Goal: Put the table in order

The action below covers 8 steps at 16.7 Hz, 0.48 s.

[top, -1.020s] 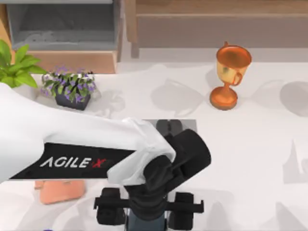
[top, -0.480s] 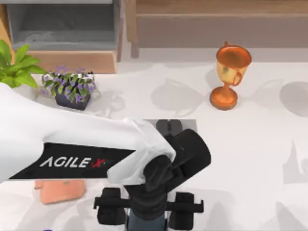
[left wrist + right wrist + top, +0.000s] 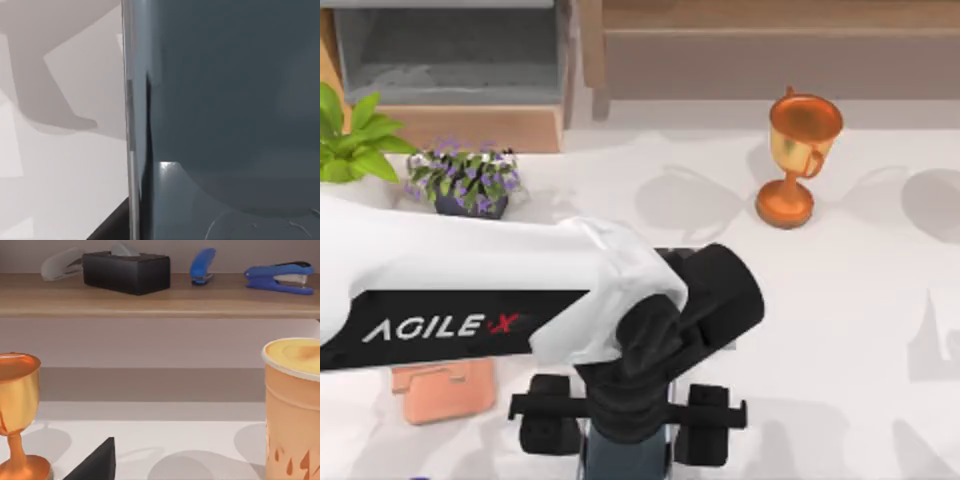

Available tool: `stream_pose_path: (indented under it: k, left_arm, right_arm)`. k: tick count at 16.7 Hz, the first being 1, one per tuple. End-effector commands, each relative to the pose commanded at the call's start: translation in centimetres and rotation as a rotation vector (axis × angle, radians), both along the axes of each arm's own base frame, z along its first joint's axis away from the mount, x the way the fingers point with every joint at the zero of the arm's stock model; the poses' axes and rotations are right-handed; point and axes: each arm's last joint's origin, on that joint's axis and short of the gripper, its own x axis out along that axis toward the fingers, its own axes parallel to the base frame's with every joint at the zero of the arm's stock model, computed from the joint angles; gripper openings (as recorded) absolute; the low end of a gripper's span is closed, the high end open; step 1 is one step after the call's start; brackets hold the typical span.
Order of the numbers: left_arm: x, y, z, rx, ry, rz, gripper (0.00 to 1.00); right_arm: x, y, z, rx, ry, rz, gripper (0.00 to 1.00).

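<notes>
On the white marbled table (image 3: 840, 330), my left arm reaches in from the left to the front middle. Its gripper (image 3: 627, 440) is shut on a dark blue-grey object (image 3: 625, 462) at the front edge of the top view. The same object (image 3: 225, 100) looms very close in the left wrist view, with bare table (image 3: 65, 175) beside it. A grey square mat (image 3: 705, 255) lies mostly hidden under the left wrist. A black corner of my right gripper (image 3: 95, 462) shows in the right wrist view, facing the shelf.
A copper trophy (image 3: 800, 160) stands at the back right. A purple flower pot (image 3: 470, 182) and a green plant (image 3: 350, 140) stand back left before a shelf unit (image 3: 450, 60). A salmon object (image 3: 445, 390) lies front left. An orange cup (image 3: 292, 410) stands well in front of the staplers (image 3: 280, 275) on a shelf.
My left arm has risen slightly and looks slightly larger, carrying the dark blue-grey object with it. It now covers more of the grey mat.
</notes>
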Motion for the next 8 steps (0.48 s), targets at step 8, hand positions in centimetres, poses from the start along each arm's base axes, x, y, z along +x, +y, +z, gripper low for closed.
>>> stream_pose_path:
  k: [8]
  left_arm:
    - [-1.5, 1.4, 2.6, 0.006, -0.187, -0.003, 0.00]
  right_arm:
    - [0.0, 0.0, 0.0, 0.000, 0.000, 0.000, 1.00]
